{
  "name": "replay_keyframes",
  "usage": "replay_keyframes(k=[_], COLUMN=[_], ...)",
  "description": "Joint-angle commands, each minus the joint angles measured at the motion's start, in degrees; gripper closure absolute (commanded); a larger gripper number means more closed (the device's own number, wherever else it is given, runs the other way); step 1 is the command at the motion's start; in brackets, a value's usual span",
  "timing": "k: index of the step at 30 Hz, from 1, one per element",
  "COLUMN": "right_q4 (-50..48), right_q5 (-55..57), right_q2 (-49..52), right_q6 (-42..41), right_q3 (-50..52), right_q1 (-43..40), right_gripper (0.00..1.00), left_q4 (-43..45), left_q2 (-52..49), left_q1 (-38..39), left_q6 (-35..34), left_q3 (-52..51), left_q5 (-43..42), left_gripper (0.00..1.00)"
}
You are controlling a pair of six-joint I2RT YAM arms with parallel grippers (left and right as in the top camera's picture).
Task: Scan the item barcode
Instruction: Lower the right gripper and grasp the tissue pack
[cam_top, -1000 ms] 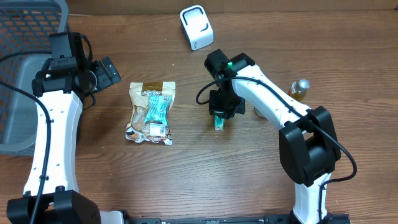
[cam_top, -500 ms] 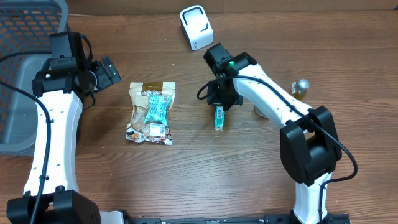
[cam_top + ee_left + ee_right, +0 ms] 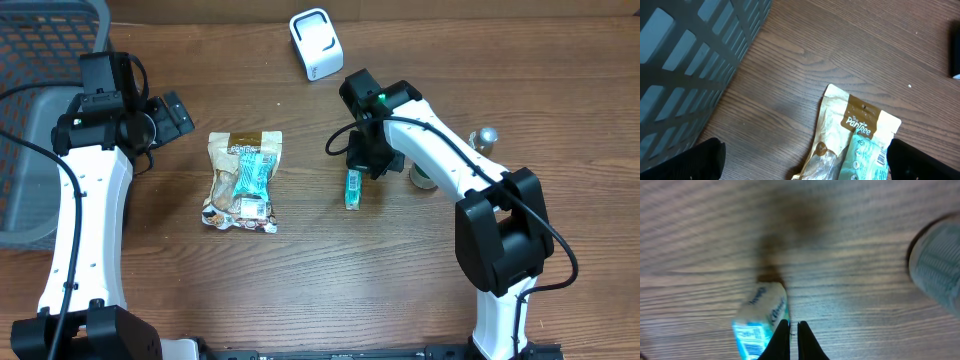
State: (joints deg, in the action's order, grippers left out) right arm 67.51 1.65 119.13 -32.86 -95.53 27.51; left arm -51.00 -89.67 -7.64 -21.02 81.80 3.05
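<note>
Right arm: base at the lower right of the overhead frame. It reaches up and left across the table point(image 3: 300, 290), with the wrist bent down at frame centre. The right gripper point(image 3: 366, 158) hangs just above the upper end of the teal packet point(image 3: 352, 188). In the wrist view its fingertips point(image 3: 782, 339) are pressed together with nothing between them. The packet point(image 3: 761, 317) stands on its narrow edge just left of the tips. I can't tell whether they brush its edge. The label end shows dark stripes, too blurred to read.

Left arm: base at the lower left, forearm running straight up the left edge. The left gripper point(image 3: 172, 113) points right, toward frame centre, with its fingers spread wide and empty. It sits between the grey basket point(image 3: 40, 60) and the snack bag point(image 3: 243, 182), and touches neither.

The packet is at frame centre, well below the white scanner point(image 3: 316, 44) at top centre. It lies to the right of the snack bag, apart from it.

A small bottle point(image 3: 483, 139) stands at the right, beyond the right forearm.
</note>
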Motion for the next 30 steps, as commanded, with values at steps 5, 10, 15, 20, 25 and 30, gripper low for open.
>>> replay_keyframes(k=[5,10,15,20,25,30], right_q4=[-1.92,-3.58,-3.58,-4.59,-5.68,-7.15], right_q5=[-0.50,-1.79,-3.56,-12.72,-14.80,-14.82], right_q2=[-0.39,-0.39,-0.39,-0.39,-0.39,-0.39], right_q6=[-1.92,-1.90,-1.88,-1.86,-1.84,-1.86], right_q3=[4.96,6.82,6.82,6.80,6.82,6.80], right_q1=[1.70,2.56,2.54,2.54,2.54,2.40], right_gripper=[0.96,0.95,0.95,0.87,0.72,0.57], left_q4=[0.24,0.24,0.24,0.24,0.24,0.24], left_q2=[-0.28,-0.28,-0.28,-0.28,-0.28,-0.28], left_q1=[-0.48,-0.48,-0.48,-0.48,-0.46,-0.48], left_q6=[0.22,0.20,0.20,0.20,0.20,0.22], left_q3=[0.44,0.44,0.44,0.44,0.44,0.44], left_q5=[0.33,0.33,0.33,0.33,0.33,0.33], left_gripper=[0.01,0.00,0.01,0.00,0.00,0.00])
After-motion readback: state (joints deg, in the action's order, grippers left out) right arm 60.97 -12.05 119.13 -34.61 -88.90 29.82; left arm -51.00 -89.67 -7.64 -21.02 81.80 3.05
